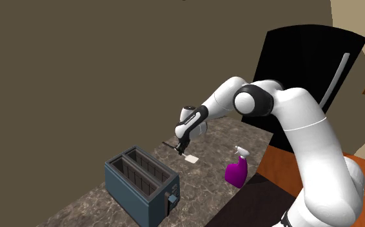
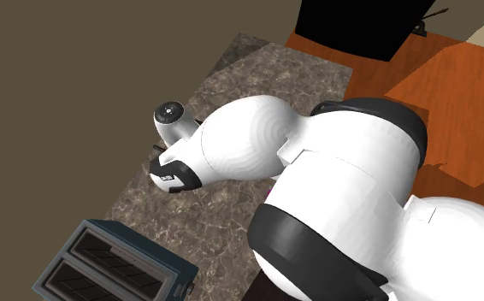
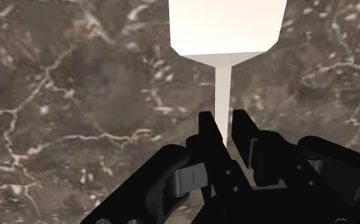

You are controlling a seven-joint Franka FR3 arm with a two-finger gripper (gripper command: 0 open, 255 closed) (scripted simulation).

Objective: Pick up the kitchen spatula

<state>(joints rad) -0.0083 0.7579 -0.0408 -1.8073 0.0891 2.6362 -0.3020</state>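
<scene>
The kitchen spatula (image 3: 226, 25) lies flat on the dark marbled countertop (image 3: 58, 95). Its blade is broad and white, and a thin white shaft runs back from it between my fingers. My gripper (image 3: 224, 124) is partly closed around that shaft just behind the blade, one black fingertip on each side. From the shoulder view, the gripper (image 1: 180, 149) is low over the counter, with the white blade (image 1: 191, 157) poking out beside it and a dark handle end on the other side. In the second exterior view my hand (image 2: 172, 171) is partly hidden by the arm.
A blue-grey two-slot toaster (image 1: 139, 184) stands on the countertop (image 1: 78, 206) close to the gripper, toward the shoulder view's lower left. A purple spray bottle (image 1: 236, 171) stands to the right of the spatula. A brown wall runs behind the counter. An orange floor (image 2: 454, 94) lies beyond its edge.
</scene>
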